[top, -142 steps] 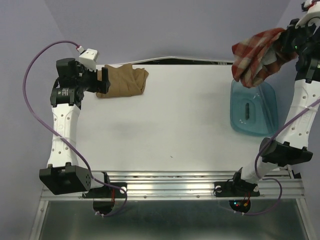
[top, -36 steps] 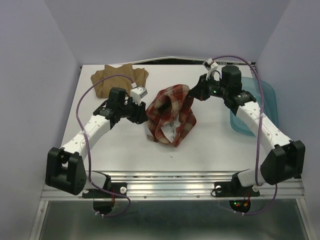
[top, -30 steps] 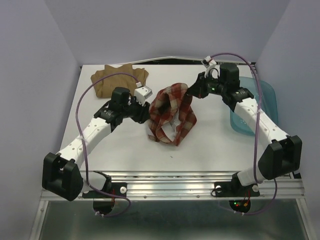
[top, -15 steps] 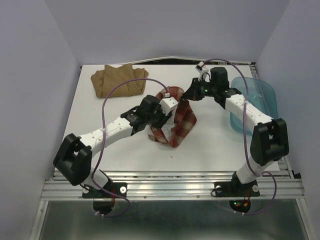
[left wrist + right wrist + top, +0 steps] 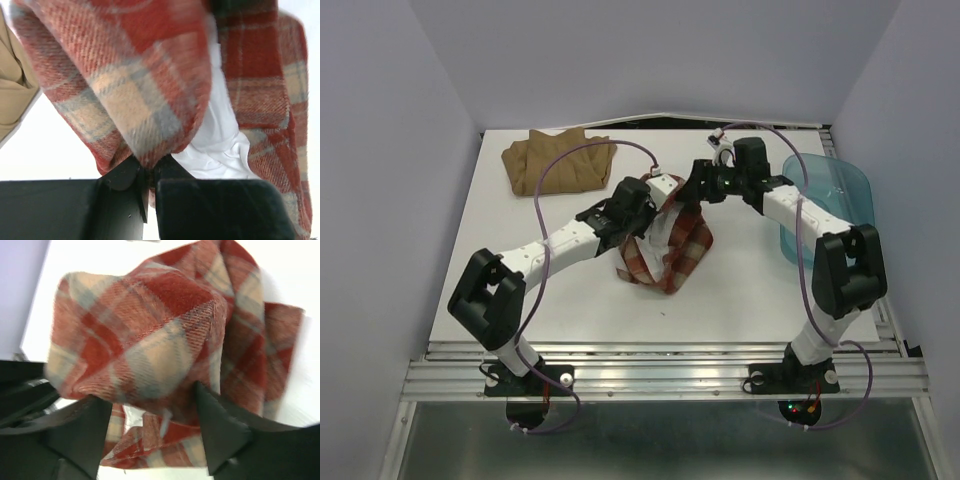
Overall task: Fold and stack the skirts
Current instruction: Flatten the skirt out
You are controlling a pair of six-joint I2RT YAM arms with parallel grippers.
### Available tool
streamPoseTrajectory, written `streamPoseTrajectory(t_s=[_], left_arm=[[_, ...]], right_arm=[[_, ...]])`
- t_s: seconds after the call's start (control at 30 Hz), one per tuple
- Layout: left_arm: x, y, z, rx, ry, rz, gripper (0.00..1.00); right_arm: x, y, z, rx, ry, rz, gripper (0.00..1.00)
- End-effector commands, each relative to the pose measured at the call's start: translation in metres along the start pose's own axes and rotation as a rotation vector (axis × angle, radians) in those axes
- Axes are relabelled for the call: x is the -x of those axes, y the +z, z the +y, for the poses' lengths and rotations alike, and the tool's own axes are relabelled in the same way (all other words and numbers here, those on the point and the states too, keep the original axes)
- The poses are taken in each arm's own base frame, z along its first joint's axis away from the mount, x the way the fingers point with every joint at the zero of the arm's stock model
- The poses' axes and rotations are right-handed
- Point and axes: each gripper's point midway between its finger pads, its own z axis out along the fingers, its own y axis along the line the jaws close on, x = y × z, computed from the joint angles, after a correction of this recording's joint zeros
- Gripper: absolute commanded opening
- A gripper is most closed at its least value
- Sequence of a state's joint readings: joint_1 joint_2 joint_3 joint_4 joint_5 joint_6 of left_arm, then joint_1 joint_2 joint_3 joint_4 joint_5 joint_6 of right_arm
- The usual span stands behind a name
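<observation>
The red-and-cream plaid skirt [image 5: 672, 250] lies crumpled in the middle of the table, its upper part lifted. My left gripper [image 5: 657, 208] is at its top left, shut on a fold of the plaid skirt [image 5: 150, 100], with white lining [image 5: 220, 135] beside the pinch [image 5: 149, 167]. My right gripper [image 5: 693, 194] is at the top right, open, its fingers [image 5: 215, 425] standing wide on either side of a bulge of the plaid skirt [image 5: 145, 335]. The tan-brown skirt [image 5: 558, 161] lies folded at the far left of the table and shows at the edge of the left wrist view [image 5: 12, 95].
A translucent blue tub [image 5: 832, 212] stands at the table's right edge, beside the right arm. The white table [image 5: 560, 300] ends at a metal rail in front. Purple cables loop over both arms.
My left gripper has reached right into the plaid skirt and shut on a fold. My right gripper, which was shut on the skirt's top, has opened. The cloth has sagged slightly.
</observation>
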State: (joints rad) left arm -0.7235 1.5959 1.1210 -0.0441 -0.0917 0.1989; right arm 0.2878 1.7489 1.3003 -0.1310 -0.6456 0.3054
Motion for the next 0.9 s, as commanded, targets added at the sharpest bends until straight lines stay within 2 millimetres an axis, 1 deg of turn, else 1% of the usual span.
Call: streamPoseTrajectory(t_s=[0.0,0.03,0.1,0.13,0.17,0.23,0.27,0.3,0.37,0.4,0.43,0.47,0.5,0.53,0.6,0.63,0.67,0.7,0.73,0.77,0.83,0.87], left_arm=[[0.037,-0.008,0.008,0.013,-0.055,-0.064,0.00],[0.038,-0.008,0.011,0.014,-0.072,-0.063,0.00],[0.040,-0.007,0.013,0.005,-0.090,-0.062,0.00],[0.038,-0.006,0.014,0.001,-0.097,-0.052,0.00],[0.037,-0.004,0.015,-0.005,-0.105,-0.046,0.00],[0.035,-0.001,0.018,-0.013,-0.120,-0.035,0.00],[0.033,0.001,0.017,-0.024,-0.123,-0.028,0.00],[0.034,0.002,0.017,-0.029,-0.128,-0.029,0.00],[0.033,0.004,0.017,-0.032,-0.130,-0.020,0.00],[0.034,0.005,0.018,-0.029,-0.132,-0.018,0.00],[0.033,0.005,0.018,-0.030,-0.135,-0.015,0.00],[0.032,0.005,0.020,-0.026,-0.135,-0.011,0.00],[0.033,0.006,0.020,-0.027,-0.134,-0.011,0.00],[0.032,0.007,0.025,-0.018,-0.146,-0.003,0.00],[0.029,0.010,0.036,0.001,-0.172,0.007,0.00],[0.031,0.010,0.043,0.008,-0.195,0.007,0.00],[0.028,0.011,0.055,0.006,-0.240,0.010,0.00],[0.024,0.014,0.059,0.002,-0.261,0.020,0.00],[0.025,0.014,0.063,-0.006,-0.279,0.019,0.00],[0.020,0.017,0.072,0.001,-0.302,0.030,0.00],[0.018,0.018,0.074,-0.019,-0.319,0.035,0.00],[0.015,0.020,0.074,-0.027,-0.324,0.042,0.00]], right_arm=[[0.015,-0.042,-0.003,-0.127,-0.030,-0.053,0.80],[0.005,-0.052,-0.007,-0.145,-0.014,-0.039,0.84],[-0.013,-0.064,-0.004,-0.160,-0.002,-0.027,0.84],[-0.028,-0.073,-0.003,-0.172,0.009,-0.020,0.85],[-0.036,-0.076,-0.001,-0.163,0.016,-0.012,0.85],[-0.051,-0.077,0.008,-0.114,0.066,0.011,0.84],[-0.064,-0.073,0.004,-0.103,0.084,0.036,0.83],[-0.069,-0.070,0.005,-0.081,0.096,0.052,0.82],[-0.077,-0.065,-0.002,-0.082,0.096,0.068,0.82],[-0.086,-0.061,-0.011,-0.101,0.102,0.092,0.82],[-0.092,-0.059,-0.018,-0.124,0.112,0.104,0.81],[-0.099,-0.058,-0.020,-0.121,0.113,0.121,0.79],[-0.113,-0.058,-0.020,-0.110,0.148,0.148,0.77],[-0.114,-0.056,-0.015,-0.069,0.154,0.137,0.71],[-0.119,-0.055,-0.011,-0.043,0.192,0.114,0.66],[-0.121,-0.053,-0.010,-0.021,0.184,0.086,0.61],[-0.123,-0.052,-0.010,-0.013,0.191,0.082,0.58],[-0.122,-0.050,-0.010,-0.004,0.207,0.073,0.57],[-0.122,-0.045,-0.011,0.013,0.218,0.075,0.55],[-0.121,-0.043,-0.010,0.020,0.244,0.075,0.54],[-0.119,-0.039,-0.010,0.032,0.265,0.069,0.51],[-0.113,-0.037,-0.009,0.043,0.275,0.049,0.49]])
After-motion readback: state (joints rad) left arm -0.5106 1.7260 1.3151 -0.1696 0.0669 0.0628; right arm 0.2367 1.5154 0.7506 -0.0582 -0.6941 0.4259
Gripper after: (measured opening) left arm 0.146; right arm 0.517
